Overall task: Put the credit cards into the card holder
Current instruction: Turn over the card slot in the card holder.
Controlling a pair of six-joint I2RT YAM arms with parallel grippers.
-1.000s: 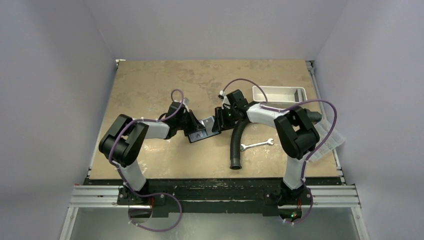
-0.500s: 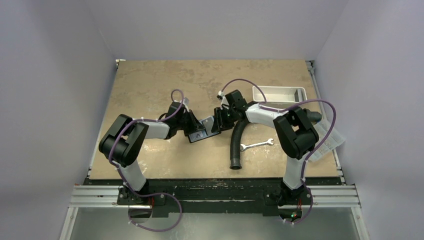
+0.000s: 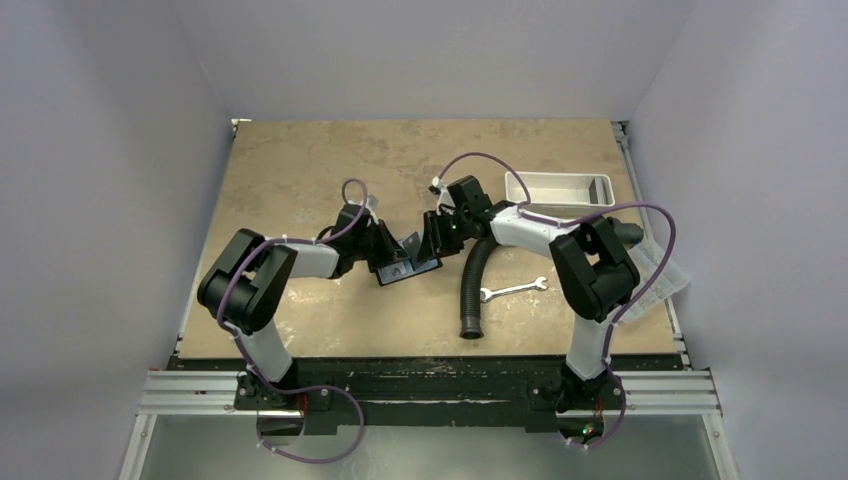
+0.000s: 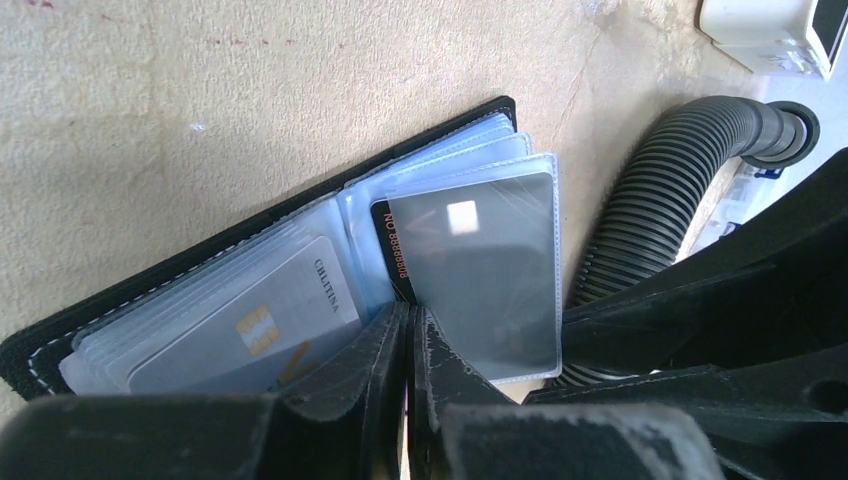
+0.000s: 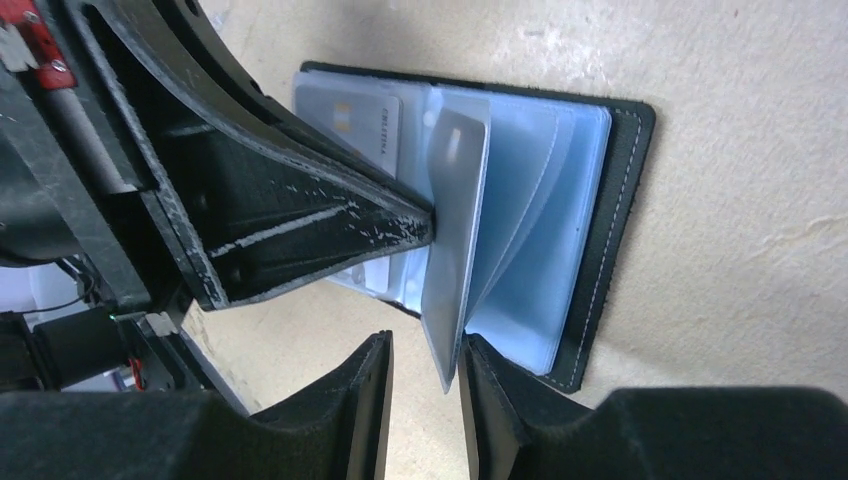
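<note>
The black card holder (image 4: 300, 195) lies open on the table, its clear sleeves fanned out; it also shows in the right wrist view (image 5: 612, 230) and the top view (image 3: 412, 268). A grey card with a gold chip (image 4: 250, 325) sits in a left sleeve. A dark card with orange lettering (image 4: 398, 255) sits behind a greyish sleeve (image 4: 485, 270). My left gripper (image 4: 408, 335) is shut, its tips resting at the holder's fold. My right gripper (image 5: 425, 395) is open. One sleeve with a grey card (image 5: 455, 240) stands upright between its fingers, against the right finger (image 5: 490, 400).
A black ribbed hose (image 3: 472, 290) lies right of the holder and close behind it in the left wrist view (image 4: 660, 190). A silver wrench (image 3: 513, 290) lies further right. A white tray (image 3: 557, 187) stands at the back right, and a clear box (image 3: 660, 275) sits at the table's right edge.
My right gripper has moved a little left, towards the holder. The left arm has not moved.
</note>
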